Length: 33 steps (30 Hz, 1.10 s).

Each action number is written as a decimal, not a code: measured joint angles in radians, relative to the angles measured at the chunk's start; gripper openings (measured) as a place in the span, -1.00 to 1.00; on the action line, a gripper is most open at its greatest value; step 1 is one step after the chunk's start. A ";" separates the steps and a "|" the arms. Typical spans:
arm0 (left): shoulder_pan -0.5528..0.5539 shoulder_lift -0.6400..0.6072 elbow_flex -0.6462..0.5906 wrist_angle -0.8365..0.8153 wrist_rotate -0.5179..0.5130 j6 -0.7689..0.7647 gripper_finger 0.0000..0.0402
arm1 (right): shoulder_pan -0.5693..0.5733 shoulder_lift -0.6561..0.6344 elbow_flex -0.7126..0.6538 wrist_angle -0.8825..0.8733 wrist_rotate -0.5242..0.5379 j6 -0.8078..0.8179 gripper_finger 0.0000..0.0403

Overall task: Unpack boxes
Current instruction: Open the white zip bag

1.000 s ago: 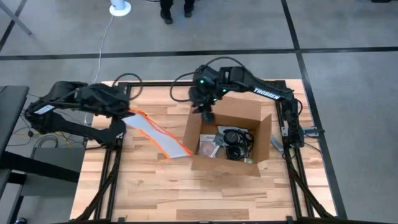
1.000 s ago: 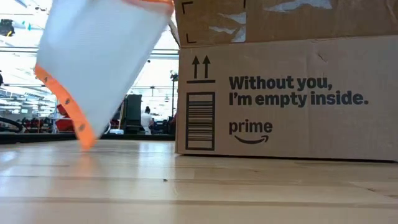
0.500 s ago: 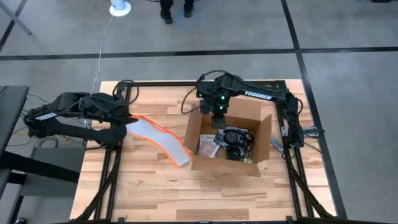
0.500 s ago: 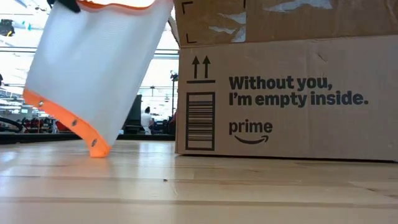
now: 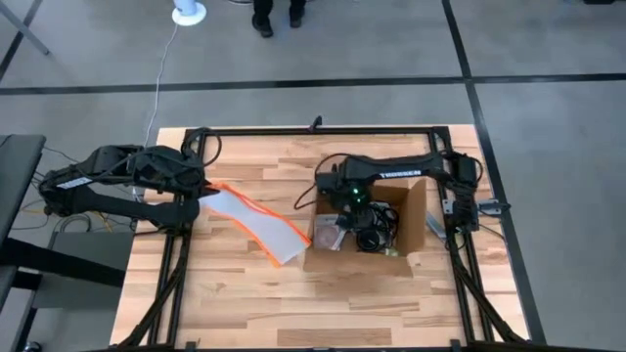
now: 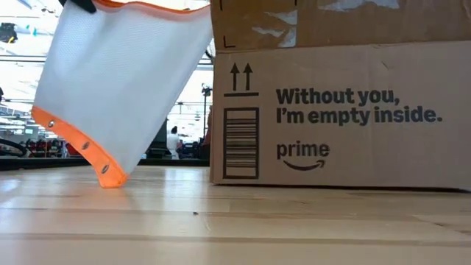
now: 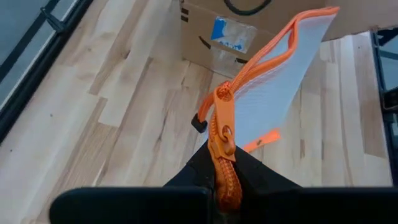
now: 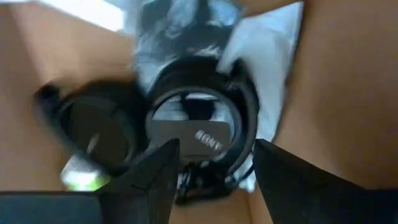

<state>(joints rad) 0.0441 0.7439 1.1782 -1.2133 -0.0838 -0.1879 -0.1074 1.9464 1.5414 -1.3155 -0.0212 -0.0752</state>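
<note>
The brown cardboard box (image 5: pixel 419 207) stands open at the table's right middle, and its printed side (image 6: pixel 338 110) fills the low view. Black headphones (image 8: pixel 193 124) lie inside it. My right gripper (image 5: pixel 354 200) reaches down into the box. It is open, its fingers (image 8: pixel 155 177) just above the headphones. My left gripper (image 5: pixel 202 188), at the table's left, is shut on an orange-edged clear pouch (image 5: pixel 256 223). The pouch slopes down toward the box. My left gripper pinches the pouch's orange zipper end (image 7: pixel 222 134) between its two fingers, coming level from the table's left. The pouch stretches away from the fingers, tilted downward. Its far lower corner (image 6: pixel 110 177) is at the tabletop, just left of the box.
Beside the headphones the box holds a brownish packet (image 5: pixel 328 231) and dark cables (image 5: pixel 386 217). Black frame rails (image 5: pixel 293 130) run around the wooden table. The table's near half (image 5: pixel 293 303) is bare wood. A person's feet (image 5: pixel 277 15) show on the floor beyond.
My right gripper has gone from the box's far left rim toward the near edge and down into the box, which has shifted slightly in the low view. The pouch in my left gripper has swung, its lower corner coming down to the table nearer the front.
</note>
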 joint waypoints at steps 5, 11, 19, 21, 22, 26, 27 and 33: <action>0.000 -0.001 0.000 -0.001 0.005 0.004 -1.00 | 0.001 -0.090 -0.157 0.168 0.018 0.027 -0.12; -0.001 0.000 0.000 0.000 0.025 0.004 -1.00 | 0.004 -0.153 -0.206 0.200 -0.004 0.043 -0.14; -0.001 0.000 0.000 -0.007 0.039 0.008 -1.00 | 0.003 -0.298 -0.181 0.158 -0.016 0.090 -0.14; -0.001 0.002 0.000 -0.006 0.040 0.008 -1.00 | 0.004 -0.352 -0.141 0.141 -0.022 0.110 -0.14; -0.001 0.002 0.000 -0.006 0.040 0.008 -1.00 | 0.005 -0.376 -0.115 0.155 -0.034 0.123 -0.14; -0.001 0.021 0.000 0.014 0.049 0.007 -1.00 | 0.016 -0.432 -0.023 0.388 -0.079 0.162 -0.14; -0.001 0.029 0.000 0.025 0.055 0.008 -1.00 | 0.020 -0.429 -0.008 0.471 -0.088 0.160 -0.14; -0.001 0.093 0.000 0.065 0.062 0.053 -1.00 | 0.044 -0.269 0.124 0.745 -0.092 0.145 -0.14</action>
<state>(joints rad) 0.0433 0.8366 1.1782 -1.1484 -0.0223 -0.1346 -0.0631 1.6778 1.6653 -0.5701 -0.1135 0.0699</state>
